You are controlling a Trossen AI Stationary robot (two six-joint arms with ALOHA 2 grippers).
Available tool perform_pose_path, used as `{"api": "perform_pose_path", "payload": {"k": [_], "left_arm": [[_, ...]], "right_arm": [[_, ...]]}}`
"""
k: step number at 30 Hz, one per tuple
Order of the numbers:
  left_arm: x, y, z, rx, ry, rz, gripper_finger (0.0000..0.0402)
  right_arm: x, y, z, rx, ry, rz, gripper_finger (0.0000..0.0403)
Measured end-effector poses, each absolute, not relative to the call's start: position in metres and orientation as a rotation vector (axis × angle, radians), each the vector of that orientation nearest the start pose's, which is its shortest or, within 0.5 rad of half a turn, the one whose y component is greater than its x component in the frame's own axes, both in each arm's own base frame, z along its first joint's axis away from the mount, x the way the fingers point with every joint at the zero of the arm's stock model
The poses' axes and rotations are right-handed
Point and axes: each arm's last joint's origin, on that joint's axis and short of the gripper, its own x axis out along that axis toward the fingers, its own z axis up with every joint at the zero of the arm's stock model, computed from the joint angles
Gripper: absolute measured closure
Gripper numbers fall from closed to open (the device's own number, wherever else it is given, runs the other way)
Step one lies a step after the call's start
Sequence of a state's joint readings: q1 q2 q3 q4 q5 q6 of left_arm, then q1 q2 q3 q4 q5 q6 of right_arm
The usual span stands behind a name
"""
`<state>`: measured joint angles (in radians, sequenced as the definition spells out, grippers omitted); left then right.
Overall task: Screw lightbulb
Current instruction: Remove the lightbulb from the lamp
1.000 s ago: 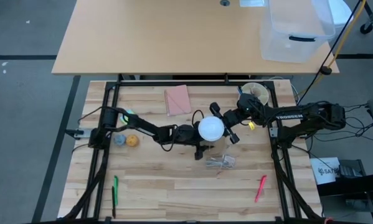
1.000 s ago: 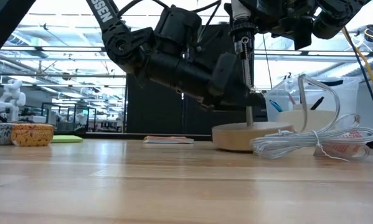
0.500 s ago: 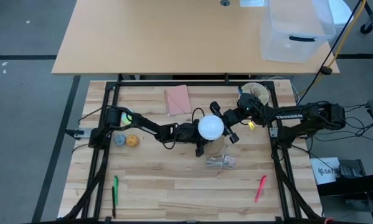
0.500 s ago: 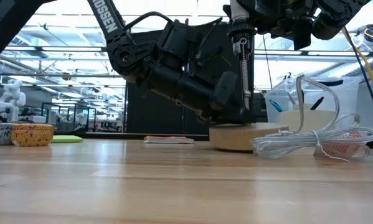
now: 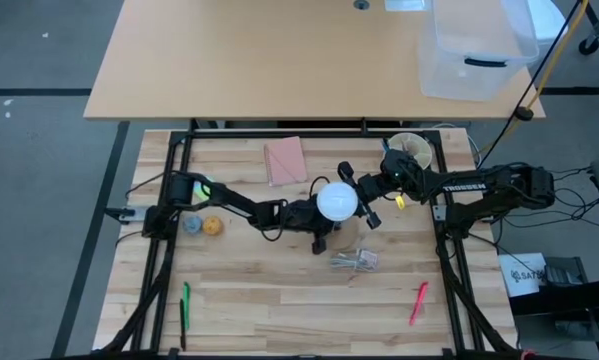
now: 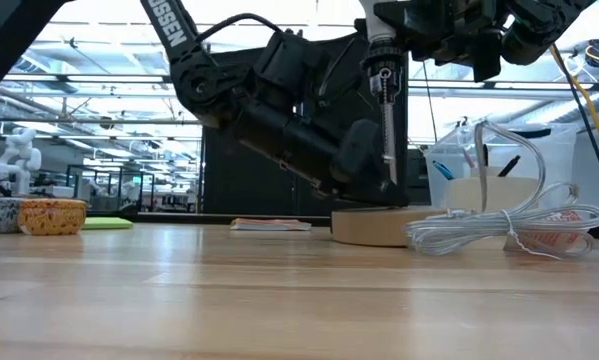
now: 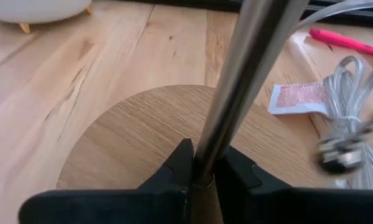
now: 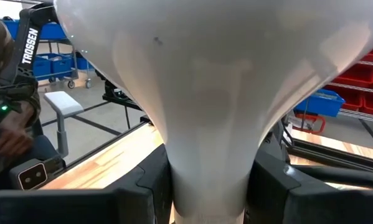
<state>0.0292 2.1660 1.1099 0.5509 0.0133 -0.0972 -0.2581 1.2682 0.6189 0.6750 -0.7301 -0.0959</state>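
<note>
white frosted round lightbulb (image 5: 337, 202), pale round wooden disc (image 6: 379, 225), silver metal rod (image 7: 248, 81), pink rectangular notepad (image 5: 284, 161), green marker pen (image 5: 186, 306), red marker pen (image 5: 418, 302), light plank-grain wooden table (image 5: 269, 290)

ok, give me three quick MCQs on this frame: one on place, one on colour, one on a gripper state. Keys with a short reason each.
1. Where is the lightbulb on the table?
A. near the middle, between the two arms
B. by the green pen at the near left edge
C. inside the clear bin

2. What colour is the pen at the table's right front?
A. blue
B. red
C. yellow

3. What is the right gripper doing?
A. hanging open and empty
B. parked off the table
C. jaws shut on the bulb's neck

Answers:
1 A: the high view shows the white dome at mid-table where both arms meet.
2 B: it reads red against the wood in the high view.
3 C: the right wrist view shows both jaws pressed against the bulb's narrow neck.
</note>
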Motion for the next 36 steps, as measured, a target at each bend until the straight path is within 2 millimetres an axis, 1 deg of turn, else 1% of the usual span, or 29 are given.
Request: {"api": "perform_pose_path", "payload": {"k": [5,9,17,22,36], "left_arm": [[0.423,0.010,0.088,-0.112,0.548,0.027,0.0361],[0.422,0.008,0.086,-0.122,0.581,-0.033,0.0361],[0.421,0.006,0.085,-0.106,0.594,-0.145,0.0361],[0.421,0.005,0.085,-0.109,0.593,-0.156,0.0361],[0.420,0.005,0.085,-0.112,0.598,-0.156,0.0361]], "right_arm": [[0.258,-0.048,0.256,-0.103,-0.034,0.468,0.0261],[0.258,-0.050,0.254,-0.108,-0.009,0.479,0.0261],[0.251,-0.061,0.252,-0.107,0.003,0.616,0.0261],[0.249,-0.066,0.252,-0.069,0.012,0.618,0.0258],[0.253,-0.061,0.260,-0.040,-0.039,0.546,0.0175]]}}
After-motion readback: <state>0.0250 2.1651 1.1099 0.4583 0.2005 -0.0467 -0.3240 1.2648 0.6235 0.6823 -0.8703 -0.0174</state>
